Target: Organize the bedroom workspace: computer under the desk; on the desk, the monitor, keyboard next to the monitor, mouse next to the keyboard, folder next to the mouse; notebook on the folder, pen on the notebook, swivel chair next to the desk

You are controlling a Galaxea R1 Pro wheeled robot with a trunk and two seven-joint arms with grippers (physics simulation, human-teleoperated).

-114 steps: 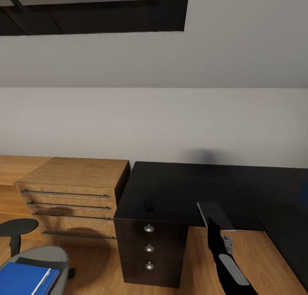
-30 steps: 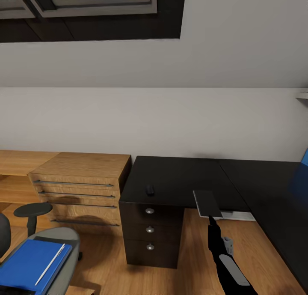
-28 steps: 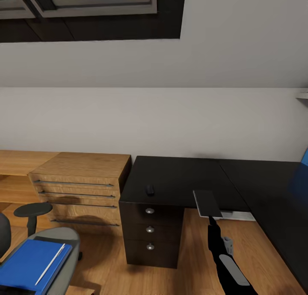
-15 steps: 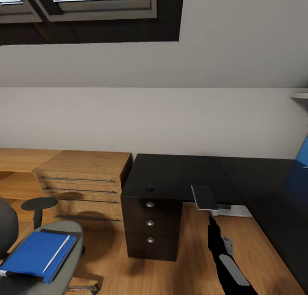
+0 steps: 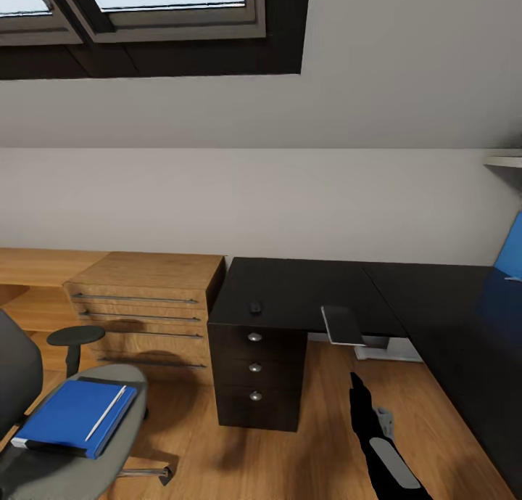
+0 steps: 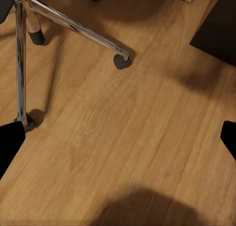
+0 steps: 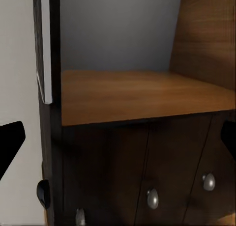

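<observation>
At my ten o'clock the grey-seated swivel chair (image 5: 69,442) carries the flat bright blue folder (image 5: 72,416), a thin whitish pen (image 5: 106,413) lying on it; neither is moved yet, I judge. At twelve o'clock the small black mouse (image 5: 255,308) sits on the glossy black desk (image 5: 304,297); my left gripper (image 6: 118,140) hangs spread over wooden floor; my right gripper (image 7: 118,137) is spread wide, holding nothing.

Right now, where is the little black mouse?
In the head view, the mouse sits on the desk near its front edge, above the drawer unit, just right of the wooden chest of drawers.
</observation>
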